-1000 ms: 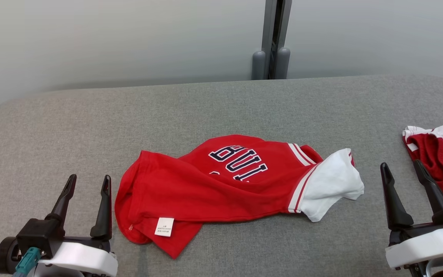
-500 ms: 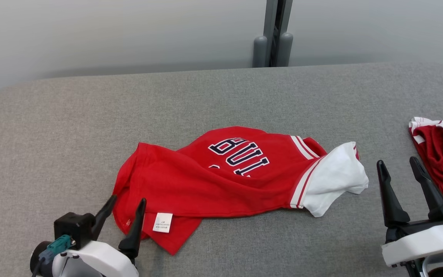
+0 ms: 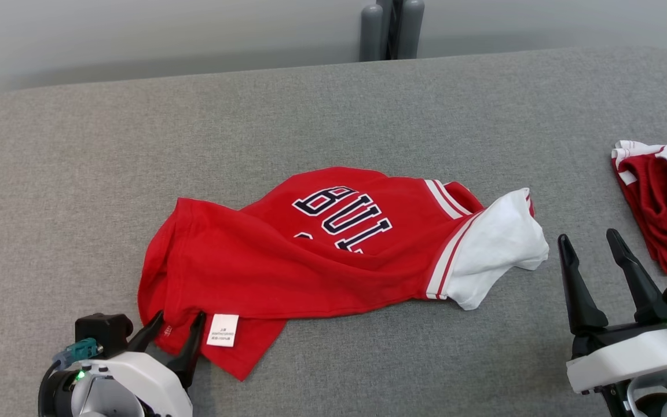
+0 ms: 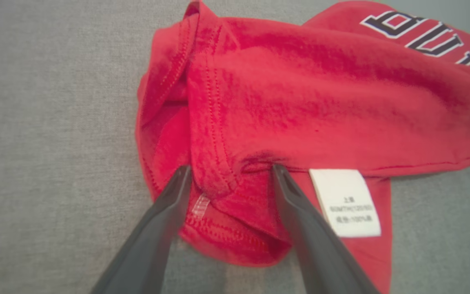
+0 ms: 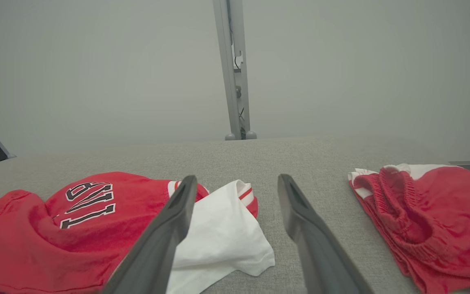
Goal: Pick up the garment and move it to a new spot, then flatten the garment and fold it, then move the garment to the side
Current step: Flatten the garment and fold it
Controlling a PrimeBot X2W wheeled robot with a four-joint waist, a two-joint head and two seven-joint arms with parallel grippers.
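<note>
The garment [image 3: 310, 255] is a red T-shirt with dark letters and a white sleeve, lying crumpled mid-table. My left gripper [image 3: 175, 324] is open at its near left corner, its two fingers straddling a fold of the red hem [image 4: 218, 179] beside a white label [image 4: 346, 202]. My right gripper [image 3: 590, 243] stands open above the table, right of the white sleeve [image 3: 498, 252], nothing between its fingers. In the right wrist view the right gripper [image 5: 237, 181] frames the sleeve [image 5: 218, 228] and bare table.
The table [image 3: 333, 104] is covered in grey fabric. A second red and white garment [image 3: 666, 200] lies bunched at the right edge, close to my right gripper. A grey post [image 3: 391, 26] stands behind the table against a pale wall.
My left gripper has moved down over the shirt's near left corner, its fingers now around the hem fold. The head camera tilted down, shifting the whole scene up. The right gripper barely moved.
</note>
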